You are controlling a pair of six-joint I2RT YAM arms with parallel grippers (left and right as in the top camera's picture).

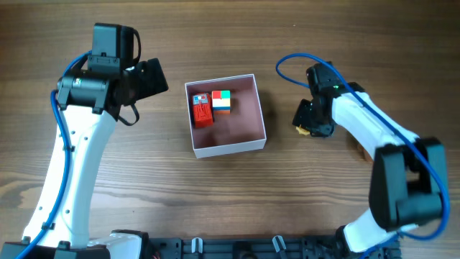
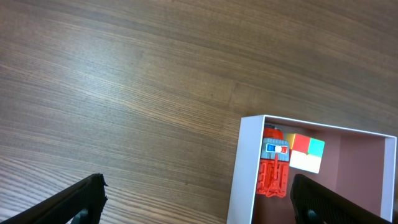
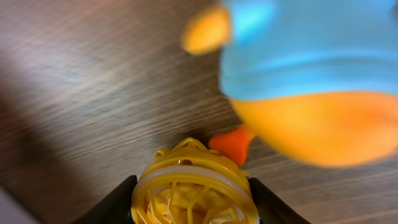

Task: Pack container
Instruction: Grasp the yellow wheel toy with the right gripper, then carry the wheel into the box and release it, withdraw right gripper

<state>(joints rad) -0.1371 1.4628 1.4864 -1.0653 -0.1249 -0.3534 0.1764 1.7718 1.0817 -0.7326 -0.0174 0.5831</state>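
The container [image 1: 230,149], a square white-walled box with a pink inside, sits mid-table. It holds a red toy [image 1: 202,110] and a multicoloured cube [image 1: 221,101] in its far left corner. My left gripper [image 1: 155,78] is open and empty, just left of the box. In the left wrist view its fingers [image 2: 199,208] straddle the box's left wall [image 2: 245,168], with the red toy [image 2: 273,171] and the cube [image 2: 305,152] beyond. My right gripper [image 1: 307,121], right of the box, is shut on a yellow lattice ball [image 3: 193,180] low over the table.
A blurred blue-and-orange toy [image 3: 305,81] lies right beyond the yellow ball in the right wrist view; in the overhead view my right arm hides it. The right half of the box's pink floor [image 1: 244,115] is bare.
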